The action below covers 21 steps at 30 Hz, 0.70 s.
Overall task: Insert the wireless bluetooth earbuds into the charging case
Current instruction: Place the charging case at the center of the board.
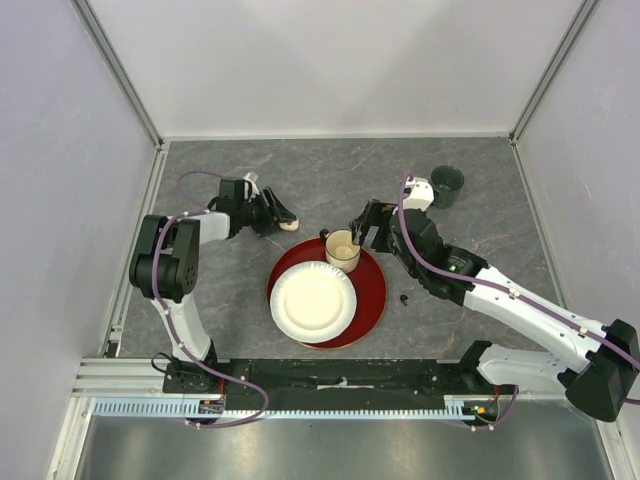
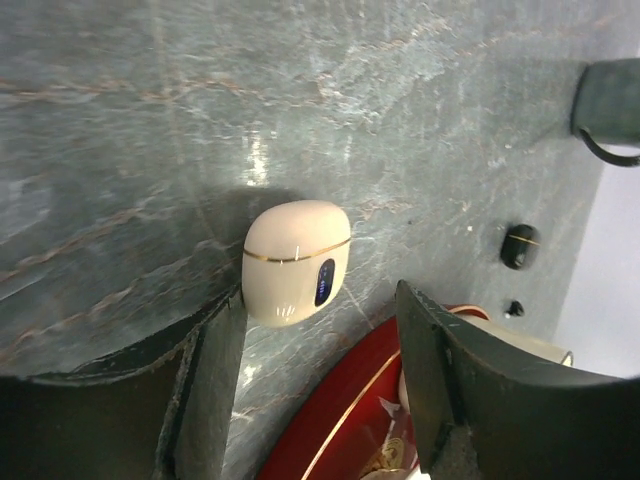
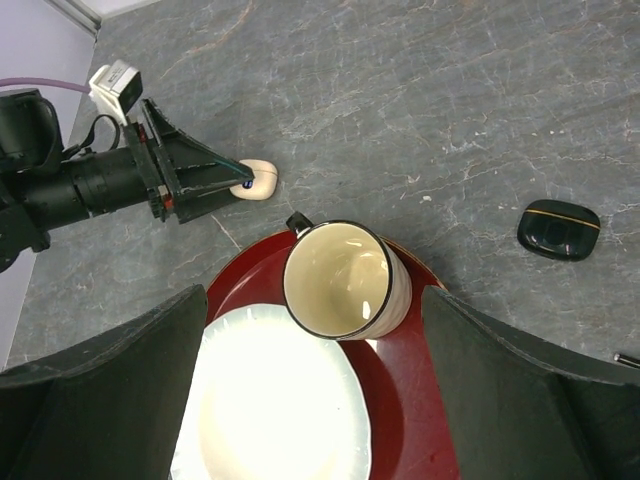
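Note:
A cream charging case [image 2: 297, 260] with a gold seam and a blue display lies shut on the grey table, also seen from above [image 1: 289, 224]. My left gripper [image 2: 320, 302] is open, and its left fingertip is right beside the case; it shows in the top view [image 1: 272, 213] too. A black charging case [image 3: 558, 229] lies shut right of the mug, also in the left wrist view [image 2: 518, 245]. A tiny black bud-like thing [image 1: 404, 297] lies by the tray's right rim. No white earbuds show. My right gripper [image 3: 315, 300] is open and empty above the mug [image 3: 345, 280].
A red round tray [image 1: 372, 300] holds a white plate [image 1: 313, 300] and the cream mug [image 1: 343, 250]. A dark cup [image 1: 446, 185] stands at the back right. Walls close the table at the back and sides.

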{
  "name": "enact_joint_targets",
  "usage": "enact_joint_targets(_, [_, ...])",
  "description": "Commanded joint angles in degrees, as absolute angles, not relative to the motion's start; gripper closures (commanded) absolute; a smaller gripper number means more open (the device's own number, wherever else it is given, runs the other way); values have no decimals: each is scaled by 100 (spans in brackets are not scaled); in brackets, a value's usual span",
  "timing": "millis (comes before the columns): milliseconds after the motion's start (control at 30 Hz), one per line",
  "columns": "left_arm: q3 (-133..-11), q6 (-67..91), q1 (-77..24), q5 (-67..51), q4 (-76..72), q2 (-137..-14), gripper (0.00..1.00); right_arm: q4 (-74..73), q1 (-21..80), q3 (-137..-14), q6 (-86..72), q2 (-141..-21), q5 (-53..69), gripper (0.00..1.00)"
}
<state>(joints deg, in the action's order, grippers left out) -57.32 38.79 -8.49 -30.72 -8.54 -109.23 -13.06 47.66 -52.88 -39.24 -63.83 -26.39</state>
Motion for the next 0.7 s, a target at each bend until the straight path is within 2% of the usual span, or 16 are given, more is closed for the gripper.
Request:
enact_joint_targets(0, [-5695,3349,-738,-2339,-290,-10460,32,-1318,4702,-5291,-3911,-6407,-2759,5])
enact_joint_targets(200, [-5538,3094,-694,-1908,114,-9986,32,-1712,4509,-5431,-3902,-6565,-3146,5])
enact_joint_targets(333, [-5256,2971,-694,-1644,202,-9108,32,-1916,3992,-5423,-4008,-6802,-3068,4])
enact_joint_targets(567, [-4905,2690,-694,-1582,264,-7545,32,-1882,2928,-5379,-3605,-7373,-2023,4])
enact_joint_targets(600, [-4748,2620,-686,-1826,64,-7332,32,-1759,2796,-5344,-3099,-7478,-1517,4])
enact_joint_targets(667, [-4597,2453,-686,-2387,-200,-6841,32,-1234,2760,-5082,-2604,-7506,-1258,3])
